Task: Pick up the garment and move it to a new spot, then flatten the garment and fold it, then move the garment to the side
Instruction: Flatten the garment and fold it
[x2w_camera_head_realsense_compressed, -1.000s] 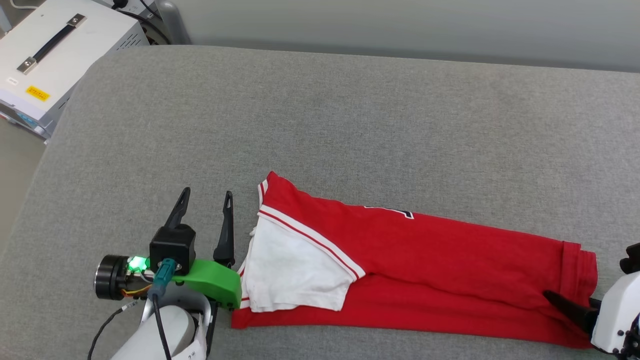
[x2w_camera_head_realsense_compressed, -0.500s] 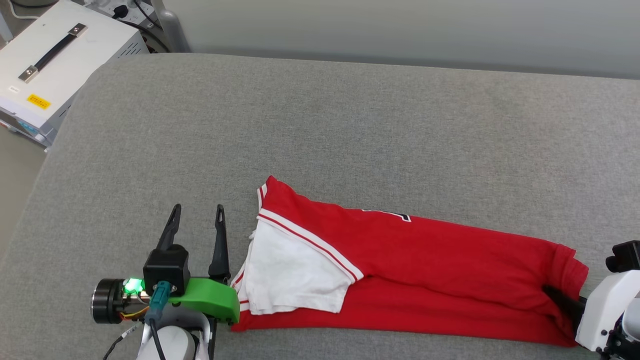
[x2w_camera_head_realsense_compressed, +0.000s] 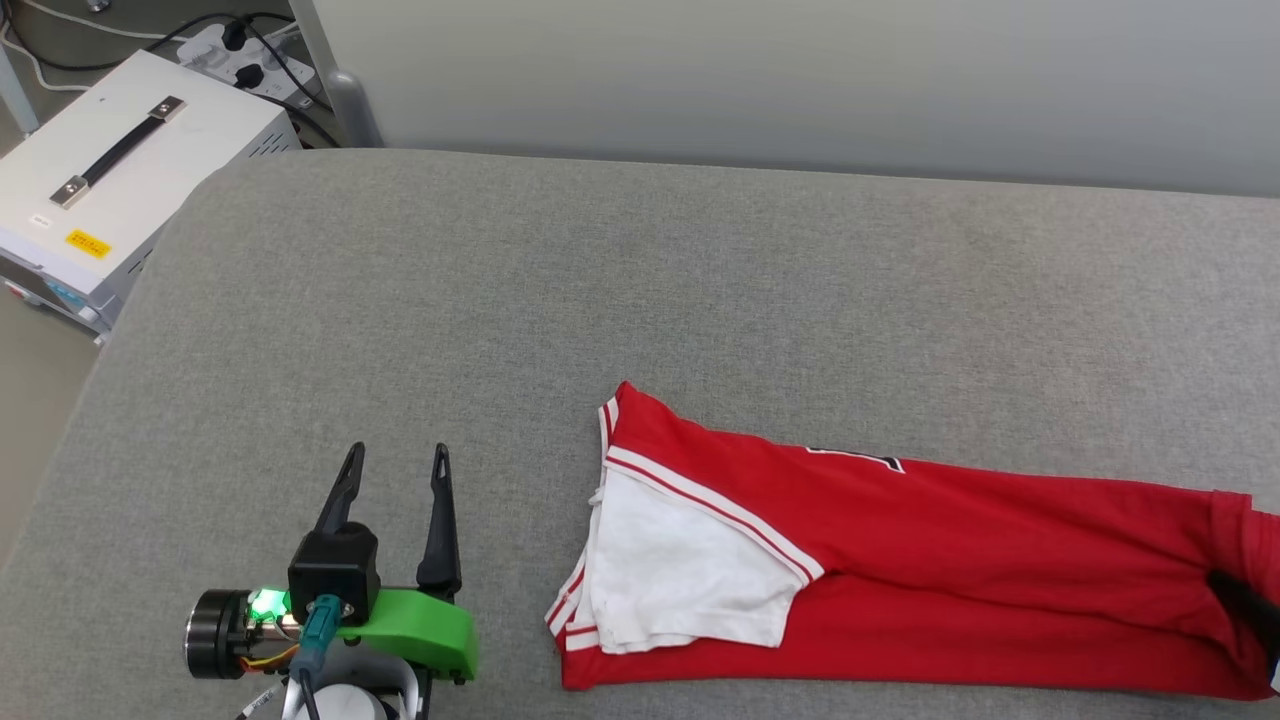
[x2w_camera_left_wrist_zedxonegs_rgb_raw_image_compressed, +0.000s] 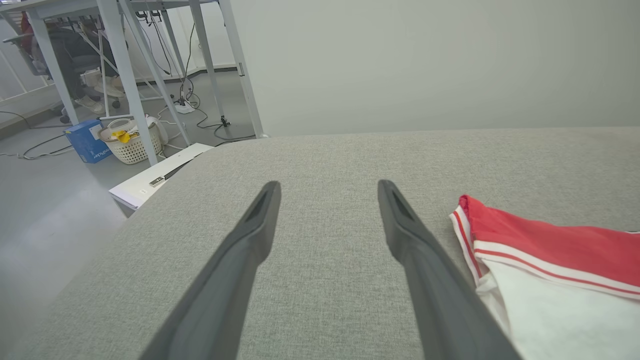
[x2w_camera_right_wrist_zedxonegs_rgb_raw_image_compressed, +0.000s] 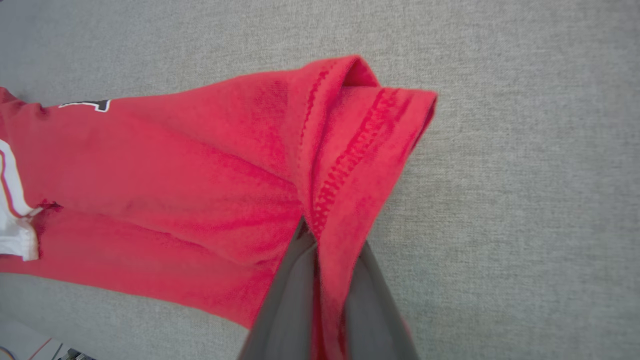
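On the grey padded worktop (x2w_camera_head_realsense_compressed: 700, 280), the left gripper (x2w_camera_head_realsense_compressed: 397, 452) rests near the front edge, fingers spread wide and empty, while the garment (x2w_camera_head_realsense_compressed: 900, 560) lies in a long strip along that edge, its right-hand hem pinched by the right gripper (x2w_camera_right_wrist_zedxonegs_rgb_raw_image_compressed: 331, 239).

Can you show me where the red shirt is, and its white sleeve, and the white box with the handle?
red shirt (x2w_camera_head_realsense_compressed: 950, 540): head view, on the middle of its red body.
white sleeve (x2w_camera_head_realsense_compressed: 680, 570): head view, on the middle of the sleeve.
white box (x2w_camera_head_realsense_compressed: 190, 165): head view, on its flat top beside the handle.
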